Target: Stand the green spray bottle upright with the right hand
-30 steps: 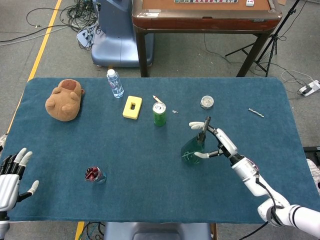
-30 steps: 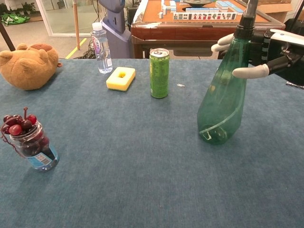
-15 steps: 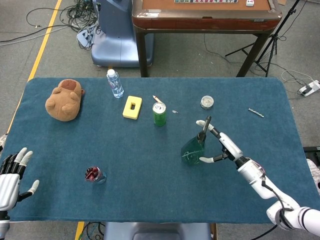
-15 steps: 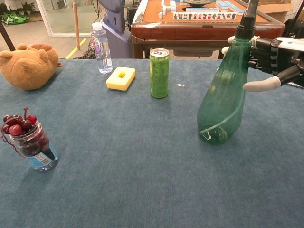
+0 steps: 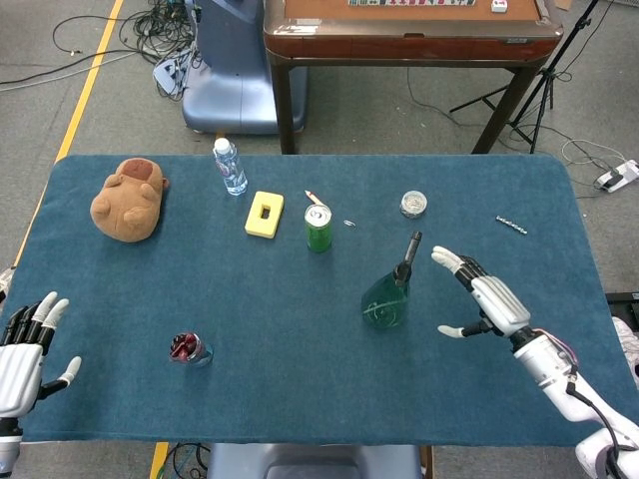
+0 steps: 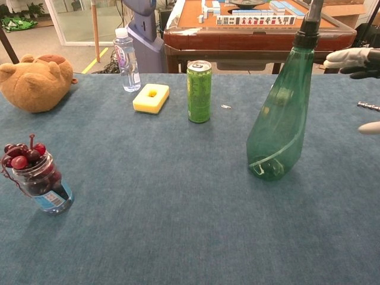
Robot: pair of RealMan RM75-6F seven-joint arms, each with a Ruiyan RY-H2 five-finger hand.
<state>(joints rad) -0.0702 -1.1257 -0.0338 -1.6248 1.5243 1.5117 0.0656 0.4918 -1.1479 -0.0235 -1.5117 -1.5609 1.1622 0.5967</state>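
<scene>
From the head view, we see the green spray bottle (image 5: pixel 387 295) standing upright on the worktop (image 5: pixel 300 399), nozzle up; our right hand (image 5: pixel 486 299) sits just beside it, released, fingers spread. Our left hand (image 5: pixel 25 349) lies well apart, also released.

From the chest view, the bottle stands alone, our right hand at its right, not touching.

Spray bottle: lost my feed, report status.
Both hands open: right hand clear of green spray bottle, left hand at table edge. Bottle upright, unsupported. Nothing obstructing.
</scene>
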